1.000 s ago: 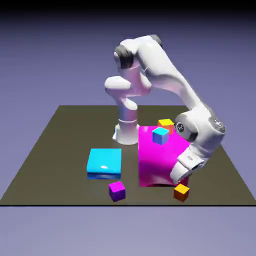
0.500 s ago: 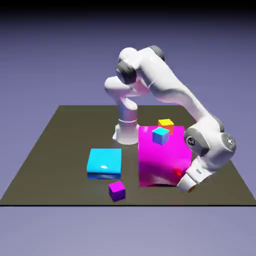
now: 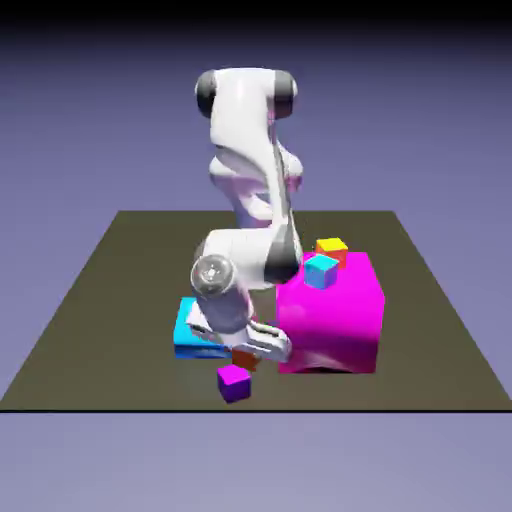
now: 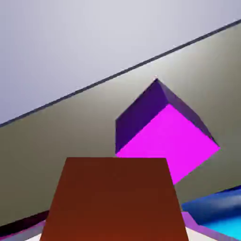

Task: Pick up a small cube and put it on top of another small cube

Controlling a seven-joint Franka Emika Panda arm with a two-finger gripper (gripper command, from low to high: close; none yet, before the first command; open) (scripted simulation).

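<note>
In the exterior view the far left of the dark desk [image 3: 110,300] is bare, and open room runs along its near edge at the lower left. A flat cyan block [image 3: 186,325] lies left of centre, partly hidden by the white arm [image 3: 245,170]. The hand [image 3: 246,356] hangs low, just right of the cyan block, closed on the small orange cube [image 3: 243,359], which is off the desk. Directly below, near the desk's front edge, sits the small purple-magenta cube [image 3: 234,382]; whether the two cubes touch cannot be told. Right of centre stands the big magenta block [image 3: 335,315], carrying a small cyan-topped cube [image 3: 321,271], with a yellow-topped cube [image 3: 331,247] behind. In the hand view the orange cube [image 4: 113,200] fills the bottom, the purple-magenta cube [image 4: 164,129] beyond it.
</note>
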